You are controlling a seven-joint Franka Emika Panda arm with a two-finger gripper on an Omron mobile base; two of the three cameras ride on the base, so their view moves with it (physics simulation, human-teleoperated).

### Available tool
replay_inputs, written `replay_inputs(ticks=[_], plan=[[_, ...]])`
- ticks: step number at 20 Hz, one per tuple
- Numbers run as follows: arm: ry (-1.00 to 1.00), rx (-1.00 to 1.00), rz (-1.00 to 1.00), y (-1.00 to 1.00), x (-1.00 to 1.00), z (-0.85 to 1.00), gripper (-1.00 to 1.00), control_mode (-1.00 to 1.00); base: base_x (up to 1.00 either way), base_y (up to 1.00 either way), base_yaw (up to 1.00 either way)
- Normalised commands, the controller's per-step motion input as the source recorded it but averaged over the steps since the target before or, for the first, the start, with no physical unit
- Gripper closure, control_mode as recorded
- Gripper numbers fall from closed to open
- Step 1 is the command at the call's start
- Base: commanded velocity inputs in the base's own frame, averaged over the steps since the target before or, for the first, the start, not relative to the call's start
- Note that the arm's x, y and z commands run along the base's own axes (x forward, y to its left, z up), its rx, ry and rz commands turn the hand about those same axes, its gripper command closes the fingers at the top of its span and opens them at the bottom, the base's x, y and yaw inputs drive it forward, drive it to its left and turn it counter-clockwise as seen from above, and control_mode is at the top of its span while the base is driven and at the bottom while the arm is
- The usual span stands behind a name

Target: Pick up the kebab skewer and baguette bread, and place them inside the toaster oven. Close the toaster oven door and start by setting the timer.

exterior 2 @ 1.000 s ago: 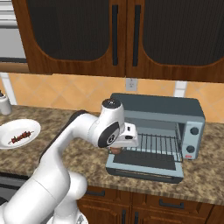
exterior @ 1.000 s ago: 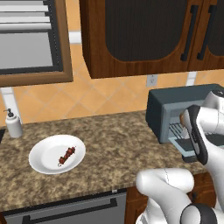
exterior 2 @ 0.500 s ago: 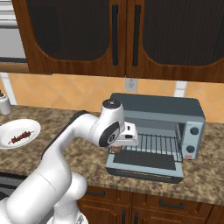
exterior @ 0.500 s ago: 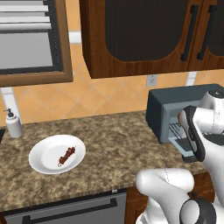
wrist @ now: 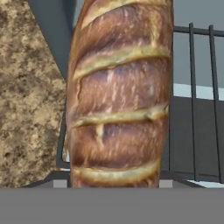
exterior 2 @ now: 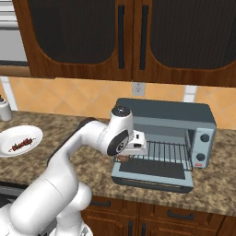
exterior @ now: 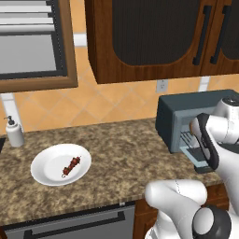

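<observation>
The baguette bread (wrist: 118, 96), golden-brown with slash marks, rises large in the hand view, and my gripper (exterior 2: 125, 155) is shut on it. A brown end of the baguette bread (exterior 2: 122, 158) shows under the hand, at the left front of the toaster oven (exterior 2: 161, 113). The loaf hangs over the left edge of the wire rack (wrist: 201, 87). The toaster oven door (exterior 2: 152, 173) lies folded down flat. Far to the left, the kebab skewer (exterior: 71, 166) rests on a white plate (exterior: 46, 175). From the left, the arm hides much of the toaster oven (exterior: 186, 109).
A soap dispenser (exterior: 14, 133) stands at the counter's back left. Dark wooden cabinets (exterior 2: 129, 37) hang above the oven. The oven's knobs (exterior 2: 203, 138) sit on its right front. Speckled stone counter (exterior: 121, 149) stretches between the plate and the oven.
</observation>
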Motion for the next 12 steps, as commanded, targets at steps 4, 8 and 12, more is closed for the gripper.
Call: replay_inputs(ticks=[4,8,12], plan=[[0.0,0.06,0.0,-0.08,0.0,-0.13,1.0,-1.0,0.0,0.0,0.0],[0.0,0.04,0.0,-0.05,0.03,-0.12,1.0,-1.0,0.0,0.0,0.0],[0.0,0.01,-0.02,0.0,0.16,-0.05,1.0,-1.0,0.0,0.0,0.0]])
